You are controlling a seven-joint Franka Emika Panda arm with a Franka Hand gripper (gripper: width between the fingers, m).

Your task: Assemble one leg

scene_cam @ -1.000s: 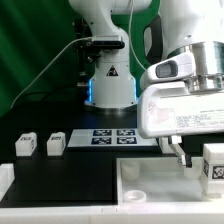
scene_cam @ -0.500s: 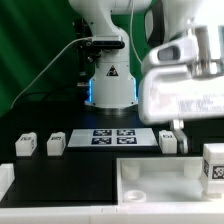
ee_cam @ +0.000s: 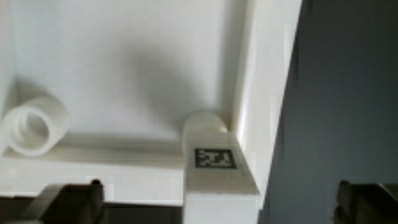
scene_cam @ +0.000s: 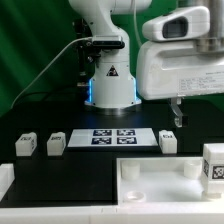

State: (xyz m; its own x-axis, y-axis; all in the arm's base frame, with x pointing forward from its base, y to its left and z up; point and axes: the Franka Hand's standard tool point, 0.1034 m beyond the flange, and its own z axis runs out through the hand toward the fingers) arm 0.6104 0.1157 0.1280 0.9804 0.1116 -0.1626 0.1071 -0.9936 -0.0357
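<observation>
Several small white legs with black-and-white tags stand on the black table: two at the exterior view's left (scene_cam: 25, 145) (scene_cam: 56, 144), one right of the marker board (scene_cam: 168, 141), one at the far right (scene_cam: 213, 165). The large white tabletop (scene_cam: 150, 188) lies along the front. My gripper (scene_cam: 179, 120) hangs high above the leg at the far right, holding nothing. In the wrist view my gripper (ee_cam: 217, 203) is open, with dark fingertips (ee_cam: 71, 200) wide apart. A tagged leg (ee_cam: 215, 160) sits far below them against the tabletop's raised wall (ee_cam: 267, 90), near a corner hole (ee_cam: 27, 128).
The marker board (scene_cam: 112, 137) lies flat in front of the robot base (scene_cam: 110, 85). A white block (scene_cam: 5, 180) sits at the front of the exterior view's left. Green cloth hangs behind.
My gripper has risen well above the table, still open. The leg right of the marker board, hidden behind the hand a second ago, now shows standing on the table.
</observation>
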